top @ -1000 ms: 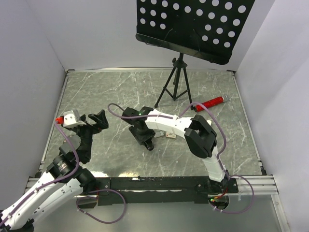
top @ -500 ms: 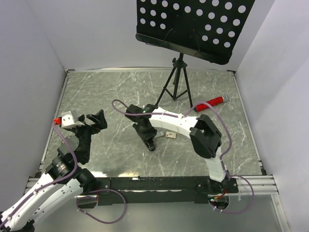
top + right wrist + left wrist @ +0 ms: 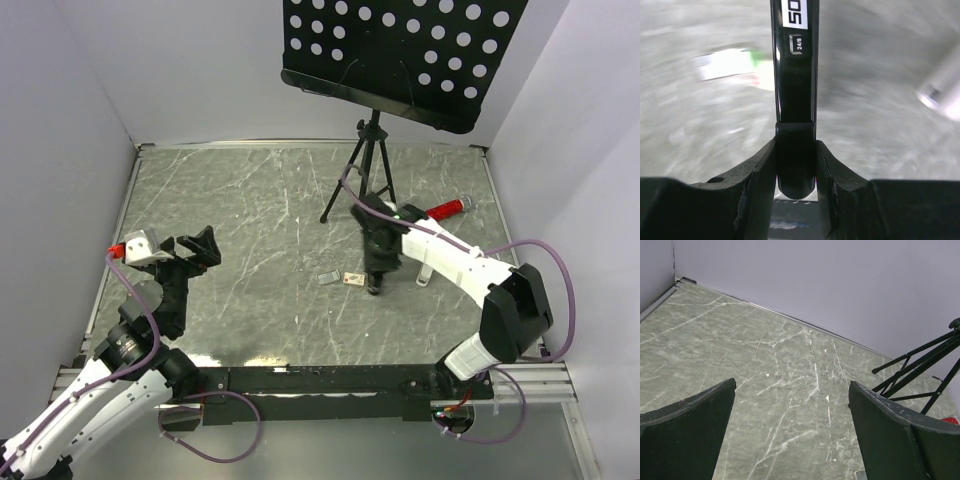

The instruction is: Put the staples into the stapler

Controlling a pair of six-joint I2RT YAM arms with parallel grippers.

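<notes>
My right gripper (image 3: 795,150) grips the black stapler (image 3: 795,75) by one end, probably to ready it for the staples (image 3: 328,276) lying just left.

Robot lab cell: white walls (image 3: 60,100), marbled table (image 3: 240,190), perforated board (image 3: 400,50) on tripod (image 3: 370,170).

The staples (image 3: 328,276) just left of small box (image 3: 351,279) on table (image 3: 240,200); stapler (image 3: 374,284) just right of box.

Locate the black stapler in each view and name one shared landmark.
Top external: stapler right of centre, gripped by the right gripper.
Left wrist: not in view.
Right wrist: stapler at centre, running up from between the jaws.
Shared landmark: black tripod, top external and left wrist.
</notes>
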